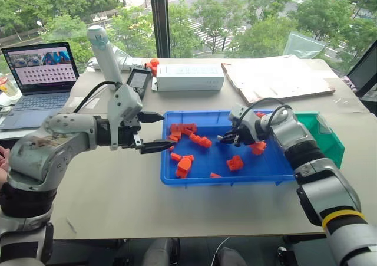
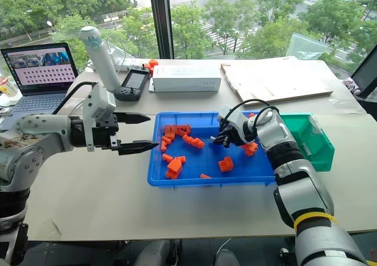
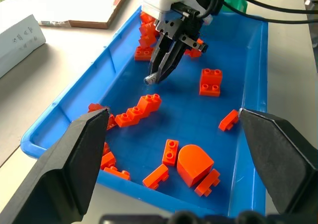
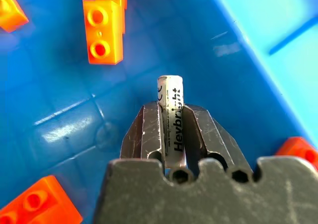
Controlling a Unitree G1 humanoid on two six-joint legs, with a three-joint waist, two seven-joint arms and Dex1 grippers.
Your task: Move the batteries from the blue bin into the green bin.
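My right gripper (image 4: 170,122) is shut on a silvery-grey battery (image 4: 172,112) with black print, clamped lengthwise between its fingers. It holds the battery low over the floor of the blue bin (image 1: 271,170), near the bin's middle, as the left wrist view shows (image 3: 151,78). The green bin (image 1: 327,137) stands against the blue bin's right end, behind my right forearm. My left gripper (image 1: 154,131) hangs open just outside the blue bin's left wall, with nothing between its black fingers (image 3: 74,159).
Several orange toy bricks (image 1: 187,135) lie scattered in the blue bin. Behind it sit a white box (image 1: 189,77), a flat cardboard sheet (image 1: 277,77) and a black handheld device (image 1: 139,80). A laptop (image 1: 41,77) stands at the far left.
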